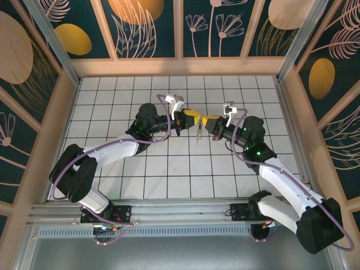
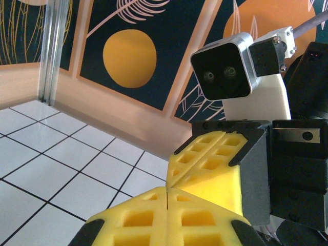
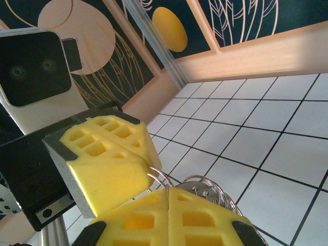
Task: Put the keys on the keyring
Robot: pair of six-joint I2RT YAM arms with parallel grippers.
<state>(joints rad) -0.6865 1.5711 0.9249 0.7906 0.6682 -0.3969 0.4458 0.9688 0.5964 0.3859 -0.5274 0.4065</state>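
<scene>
White tiled floor [image 1: 185, 169], dark floral wall panels [image 1: 146, 28], pale wooden frame [image 1: 180, 66].

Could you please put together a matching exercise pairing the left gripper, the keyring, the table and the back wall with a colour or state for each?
Things:
1. left gripper
2. keyring
3. table
4. back wall

Colour or state:
A. white tiles with dark lines
B. dark panels with orange discs
C. shut, pinching a wire loop
D. silvery wire loops

Right pairs: 1-C, 2-D, 3-A, 4-B.
</scene>
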